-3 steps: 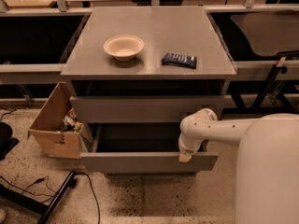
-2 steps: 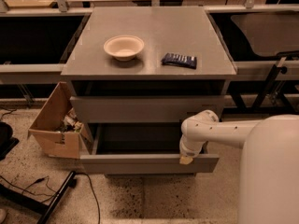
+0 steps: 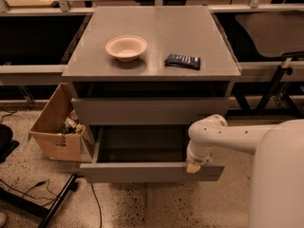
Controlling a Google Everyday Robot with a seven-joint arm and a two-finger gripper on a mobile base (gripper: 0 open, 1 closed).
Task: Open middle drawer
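Observation:
The grey cabinet (image 3: pixel 152 56) stands in the middle of the camera view. The middle drawer (image 3: pixel 142 172) is pulled out towards me, and its shallow grey inside shows behind the long flat front panel. My gripper (image 3: pixel 192 167) is at the top edge of that front panel, near its right end, with the white arm reaching in from the right. The drawer above (image 3: pixel 149 110) is partly open too. The lowest drawer is hidden under the open one.
A cream bowl (image 3: pixel 126 47) and a dark blue packet (image 3: pixel 183 61) lie on the cabinet top. An open cardboard box (image 3: pixel 56 127) with odds and ends stands on the floor to the left. Cables and a black stand leg (image 3: pixel 47 198) lie at the lower left.
The middle drawer has slid a little further out towards me, and the gripper has moved with its front panel.

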